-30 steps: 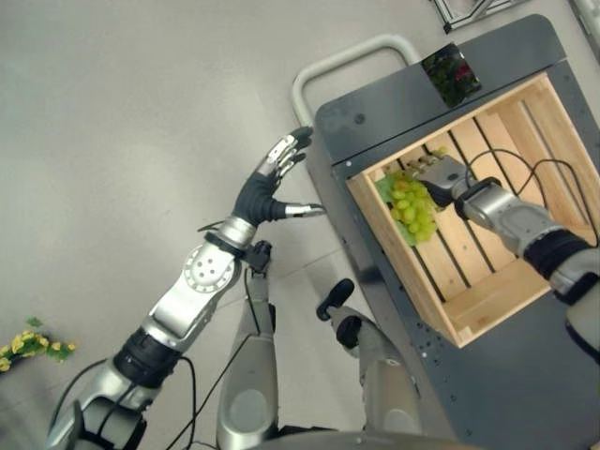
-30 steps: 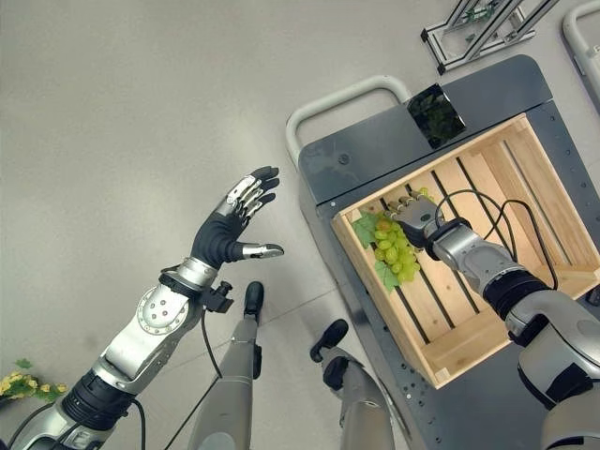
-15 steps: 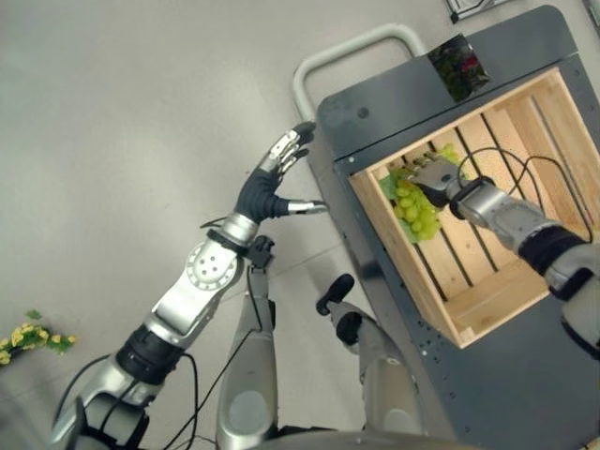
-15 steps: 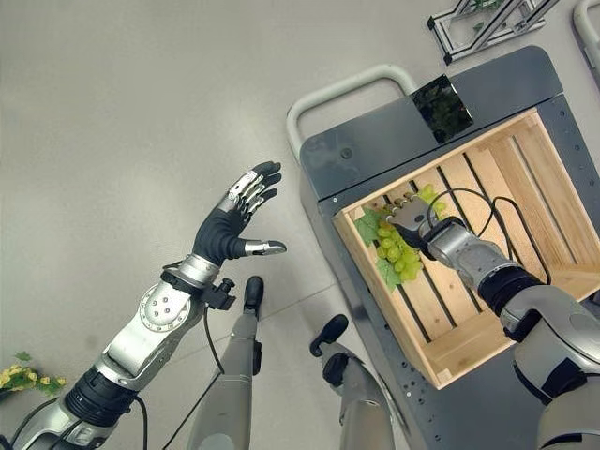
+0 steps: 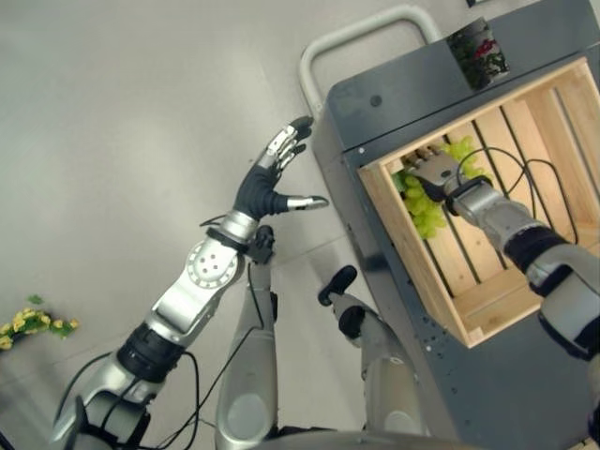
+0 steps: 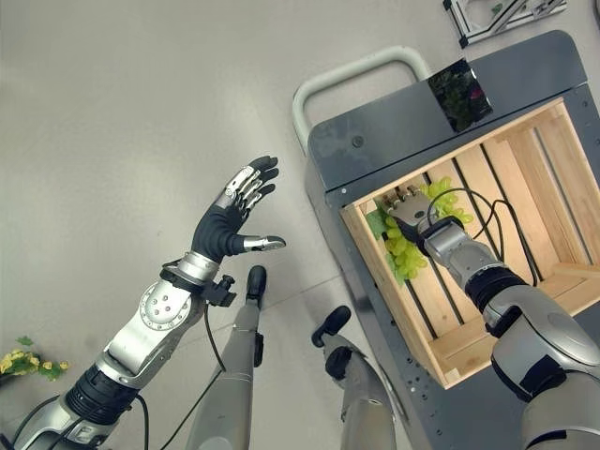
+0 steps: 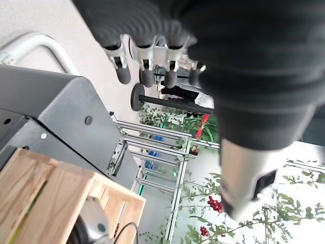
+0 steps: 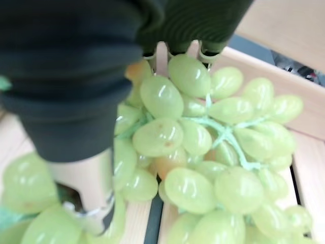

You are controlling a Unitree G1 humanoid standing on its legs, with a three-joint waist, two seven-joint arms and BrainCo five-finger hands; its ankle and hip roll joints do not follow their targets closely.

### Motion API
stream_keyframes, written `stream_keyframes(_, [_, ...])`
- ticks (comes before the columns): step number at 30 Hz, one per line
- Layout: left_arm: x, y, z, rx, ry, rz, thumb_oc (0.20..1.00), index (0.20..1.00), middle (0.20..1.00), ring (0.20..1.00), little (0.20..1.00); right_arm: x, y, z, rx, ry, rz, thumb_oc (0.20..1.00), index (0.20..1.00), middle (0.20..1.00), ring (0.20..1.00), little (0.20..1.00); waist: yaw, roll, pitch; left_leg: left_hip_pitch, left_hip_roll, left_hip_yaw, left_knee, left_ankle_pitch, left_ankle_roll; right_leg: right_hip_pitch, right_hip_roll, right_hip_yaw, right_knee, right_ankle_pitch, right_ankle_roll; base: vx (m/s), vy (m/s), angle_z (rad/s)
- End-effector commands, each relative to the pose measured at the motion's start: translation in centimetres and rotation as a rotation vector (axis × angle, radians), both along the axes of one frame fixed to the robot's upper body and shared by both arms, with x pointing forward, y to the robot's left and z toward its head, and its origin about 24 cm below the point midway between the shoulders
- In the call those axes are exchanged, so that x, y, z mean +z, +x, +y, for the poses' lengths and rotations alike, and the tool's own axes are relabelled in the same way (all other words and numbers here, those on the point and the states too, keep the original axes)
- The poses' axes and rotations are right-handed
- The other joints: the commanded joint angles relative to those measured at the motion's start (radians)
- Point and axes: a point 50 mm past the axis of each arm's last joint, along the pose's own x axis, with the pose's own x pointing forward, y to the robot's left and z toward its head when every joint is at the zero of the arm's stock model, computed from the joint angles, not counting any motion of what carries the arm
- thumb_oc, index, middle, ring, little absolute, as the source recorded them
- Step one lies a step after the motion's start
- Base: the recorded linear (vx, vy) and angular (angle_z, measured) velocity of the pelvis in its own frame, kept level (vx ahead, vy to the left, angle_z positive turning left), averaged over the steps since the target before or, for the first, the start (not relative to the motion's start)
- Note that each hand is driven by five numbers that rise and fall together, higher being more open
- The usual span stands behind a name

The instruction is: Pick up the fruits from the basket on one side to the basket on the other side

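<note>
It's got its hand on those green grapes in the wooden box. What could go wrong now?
The right hand sits on top of the grape bunch in a corner of the wooden crate; a loose grasp could let the bunch slip as it lifts. Grapes hang on thin stems, so some might pull off. The crate wall is close, and fingers or fruit could catch on it. The left hand hangs open over the floor, too far to help.

Head eyes look down; wrist views sit close.

crate (image 6: 382, 284) top open | walls ring grapes (image 6: 405, 255) | cart handle (image 6: 349, 73) beside left hand (image 6: 228, 225)
</note>
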Motion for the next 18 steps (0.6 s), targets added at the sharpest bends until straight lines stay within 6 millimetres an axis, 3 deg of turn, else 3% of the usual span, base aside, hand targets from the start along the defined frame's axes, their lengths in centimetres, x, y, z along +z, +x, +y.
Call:
stream_keyframes(1, [2.6,-2.3,-1.1,-0.068,-0.076,-0.168,1.000,1.000,1.000,1.000,1.000,0.5,0.2,-3.3,-0.190,-0.098,-0.002,1.000,1.000,1.000,1.000,1.000,0.012,0.037,0.010,-0.038,-0.043,0.001,0.060,-0.111,0.031,0.042,-0.015,0.026,-0.149,0.094,0.144,0.00,0.000,0.00])
stream_keyframes(13, [2.7,-2.5,-1.2,-0.058,-0.088,-0.179,1.000,1.000,1.000,1.000,1.000,1.9,0.4,-3.8,-0.235,-0.104,-0.051,1.000,1.000,1.000,1.000,1.000,0.012,0.060,0.010,-0.114,-0.055,-0.006,0.082,-0.115,0.035,-0.039,-0.033,0.023,-0.105,0.084,0.145,0.01,0.017,0.03])
stream_keyframes(14, [2.8,-2.5,-1.2,-0.059,-0.087,-0.180,1.000,1.000,1.000,1.000,1.000,2.0,0.4,-3.8,-0.238,-0.098,-0.051,0.523,0.523,0.523,0.523,0.523,0.011,0.062,0.010,-0.119,-0.057,-0.006,0.085,-0.115,0.036,-0.043,-0.034,0.021,-0.103,0.084,0.145,0.00,0.000,0.00])
stream_keyframes(15, [2.8,-2.5,-1.3,-0.060,-0.087,-0.181,1.000,1.000,1.000,1.000,1.000,2.1,0.5,-3.7,-0.239,-0.098,-0.055,0.200,0.200,0.200,0.200,0.200,0.010,0.063,0.010,-0.120,-0.057,-0.006,0.087,-0.117,0.037,-0.044,-0.036,0.020,-0.102,0.084,0.145,0.00,0.000,0.00])
stream_keyframes(18, [2.8,-2.5,-1.3,-0.058,-0.090,-0.184,1.000,1.000,1.000,1.000,1.000,2.0,0.7,-3.2,-0.229,-0.081,-0.058,0.200,0.200,0.200,0.200,0.200,0.009,0.066,0.010,-0.118,-0.058,-0.004,0.087,-0.119,0.038,-0.046,-0.035,0.023,-0.100,0.082,0.143,0.00,0.000,0.00])
